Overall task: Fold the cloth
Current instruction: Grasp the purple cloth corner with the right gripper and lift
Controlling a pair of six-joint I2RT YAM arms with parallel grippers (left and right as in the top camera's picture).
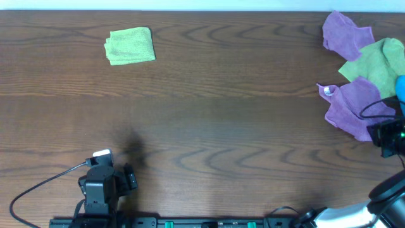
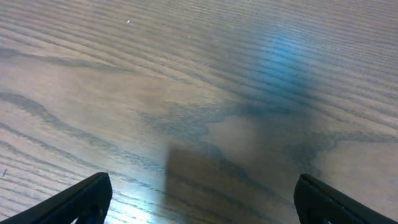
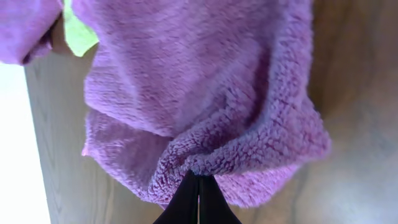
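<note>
Two other cloths crowd the purple cloth [image 1: 351, 107] at the counter's [image 1: 221, 120] right edge; your right fingers [image 3: 185, 204] are pinched tight on its fluffy hem, left fingers [image 2: 87, 199] spread wide over bare wood. Drag it slowly onto open counter, low and flat, so the hem does not slip and the green cloth [image 1: 376, 63] stays behind.

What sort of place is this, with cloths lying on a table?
Probably a robot lab or test bench, not a laundry: a wood-grain table, a cabled left arm and a right arm, its jaws pinching a purple cloth, and a folded green cloth set apart.
</note>
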